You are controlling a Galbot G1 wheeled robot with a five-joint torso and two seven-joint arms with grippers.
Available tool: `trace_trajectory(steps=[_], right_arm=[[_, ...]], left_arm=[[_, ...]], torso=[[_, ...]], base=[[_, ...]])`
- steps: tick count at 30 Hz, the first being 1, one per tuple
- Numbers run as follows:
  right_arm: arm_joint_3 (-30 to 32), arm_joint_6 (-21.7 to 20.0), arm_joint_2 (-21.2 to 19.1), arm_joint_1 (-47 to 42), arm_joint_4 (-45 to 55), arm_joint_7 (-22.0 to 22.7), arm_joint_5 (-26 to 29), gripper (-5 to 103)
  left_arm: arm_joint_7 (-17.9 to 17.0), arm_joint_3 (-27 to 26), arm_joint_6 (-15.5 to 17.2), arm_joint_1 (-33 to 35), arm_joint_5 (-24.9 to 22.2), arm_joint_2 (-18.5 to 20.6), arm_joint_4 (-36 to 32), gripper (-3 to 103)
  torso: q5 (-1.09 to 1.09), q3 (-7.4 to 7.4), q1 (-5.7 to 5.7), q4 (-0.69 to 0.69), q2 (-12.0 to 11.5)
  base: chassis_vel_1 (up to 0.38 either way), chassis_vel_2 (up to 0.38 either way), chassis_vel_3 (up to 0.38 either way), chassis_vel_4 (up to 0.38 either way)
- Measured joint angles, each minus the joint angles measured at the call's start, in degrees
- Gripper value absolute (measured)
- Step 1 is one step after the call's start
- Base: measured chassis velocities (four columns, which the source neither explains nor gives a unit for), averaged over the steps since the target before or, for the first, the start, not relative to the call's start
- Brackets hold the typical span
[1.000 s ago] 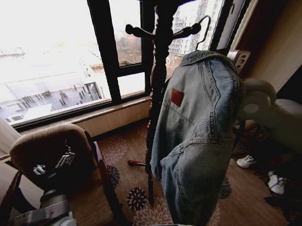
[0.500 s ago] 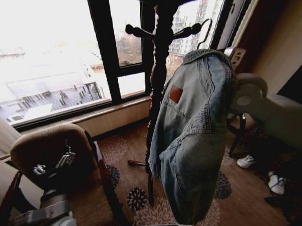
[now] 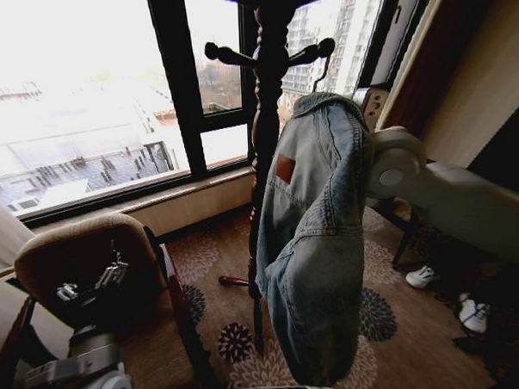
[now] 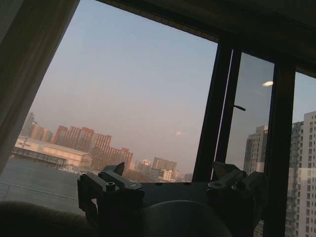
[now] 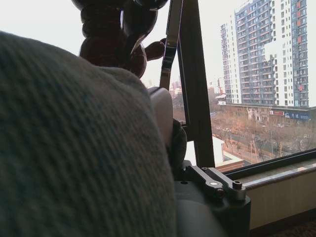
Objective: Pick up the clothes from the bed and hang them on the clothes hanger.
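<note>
Clearly, the denim jacket is held high beside the wooden coat stand by the right gripper, its fingers judged clamped at the collar, though cloth hides them; the hanger hook is kept near a peg, presumably for hooking; the left gripper is parked low over the armchair, fingers spread and empty.

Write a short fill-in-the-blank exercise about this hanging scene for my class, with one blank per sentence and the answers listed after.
1. The denim jacket hangs from the robot's ____ arm.
2. The jacket's outer patch is coloured ____.
3. The jacket is held up beside a dark wooden coat ____.
4. The left gripper rests low above a padded ____.

Missing words: right; orange-red; stand; chair
</note>
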Motion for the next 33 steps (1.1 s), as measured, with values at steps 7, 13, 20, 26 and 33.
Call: trace_trajectory(steps=[7, 13, 20, 26, 33], right_arm=[[0.0, -0.1, -1.2, 0.7, 1.6, -1.0, 0.0, 21], [0.2, -0.2, -1.5, 0.8, 2.4, -1.1, 0.0, 21], [0.0, -0.2, -0.7, 1.5, 2.6, -1.1, 0.1, 21], [-0.5, -0.4, -0.3, 2.4, 2.2, -1.3, 0.1, 21], [-0.4, -0.6, -1.6, 2.2, 3.3, -1.8, 0.0, 21]], left_arm=[[0.0, 0.4, 0.0, -0.3, 0.3, -0.3, 0.2, 100], [0.1, 0.3, 0.0, 0.0, 0.3, -0.3, 0.0, 100], [0.1, 0.1, -0.1, 0.5, 0.2, -0.3, -0.5, 100], [0.3, 0.2, -0.2, 0.7, 0.2, -0.5, -0.8, 100], [0.4, 0.1, -0.3, 0.8, 0.2, -0.5, -0.9, 100]], torso=[[0.0, 0.0, 0.0, -0.01, 0.0], [0.01, 0.0, 0.0, -0.03, 0.0], [0.0, 0.0, 0.0, -0.01, 0.0], [0.0, 0.0, 0.0, 0.0, 0.0], [0.0, 0.0, 0.0, -0.01, 0.0]], base=[[0.0, 0.0, 0.0, 0.0], [0.0, 0.0, 0.0, 0.0], [0.0, 0.0, 0.0, 0.0], [0.0, 0.0, 0.0, 0.0], [0.0, 0.0, 0.0, 0.0]])
